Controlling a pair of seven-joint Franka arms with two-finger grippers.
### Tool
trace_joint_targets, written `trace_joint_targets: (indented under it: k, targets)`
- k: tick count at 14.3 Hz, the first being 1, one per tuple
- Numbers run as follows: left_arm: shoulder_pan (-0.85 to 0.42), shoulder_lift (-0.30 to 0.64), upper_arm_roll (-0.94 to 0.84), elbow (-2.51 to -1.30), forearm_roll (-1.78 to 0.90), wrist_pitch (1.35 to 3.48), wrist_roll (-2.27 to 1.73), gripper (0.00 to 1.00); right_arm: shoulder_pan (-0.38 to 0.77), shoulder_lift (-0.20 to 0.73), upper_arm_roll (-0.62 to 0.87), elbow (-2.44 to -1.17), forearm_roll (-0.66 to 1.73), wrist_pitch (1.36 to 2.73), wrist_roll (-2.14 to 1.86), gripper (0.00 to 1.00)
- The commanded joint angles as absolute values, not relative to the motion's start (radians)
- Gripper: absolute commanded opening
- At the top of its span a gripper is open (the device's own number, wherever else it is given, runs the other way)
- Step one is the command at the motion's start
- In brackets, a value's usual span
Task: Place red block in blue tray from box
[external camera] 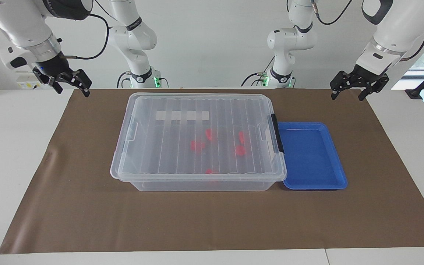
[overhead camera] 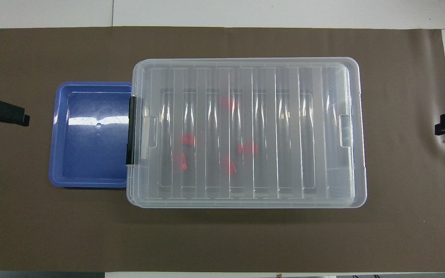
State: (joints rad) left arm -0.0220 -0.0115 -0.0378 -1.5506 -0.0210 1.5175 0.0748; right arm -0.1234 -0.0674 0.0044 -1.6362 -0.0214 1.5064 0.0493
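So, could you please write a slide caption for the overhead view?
Lidded box holding red pieces beside the empty blue tray, toward the left arm's end, on brown paper.

Robotics lab: 2 white arms (external camera: 138, 40) at a white table (external camera: 20, 147), brown mat (external camera: 87, 213).

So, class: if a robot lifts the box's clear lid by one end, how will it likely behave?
The lid looks like thin clear plastic, so probably light. It is wide, so it may flex and sag if held at one end, though its ribs should stiffen it. The black latch probably needs releasing first.
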Motion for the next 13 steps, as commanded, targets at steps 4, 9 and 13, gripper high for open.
trace_joint_targets:
  k: [4, 9, 13]
  targets:
    - [-0.026, -0.026, -0.035, -1.562, -0.012, 1.514, 0.081, 1.0, -0.121, -0.064, 0.006, -1.634, -0.037, 1.517, 0.026, 1.0]
    - [-0.021, -0.041, -0.035, -1.574, -0.012, 1.503, 0.075, 1.0, -0.121, -0.06, 0.044, -1.649, -0.02, 1.569, 0.098, 1.0]
    - [-0.017, -0.058, -0.034, -1.603, -0.014, 1.516, 0.072, 1.0, -0.121, -0.043, 0.116, -1.683, -0.021, 1.632, 0.158, 1.0]
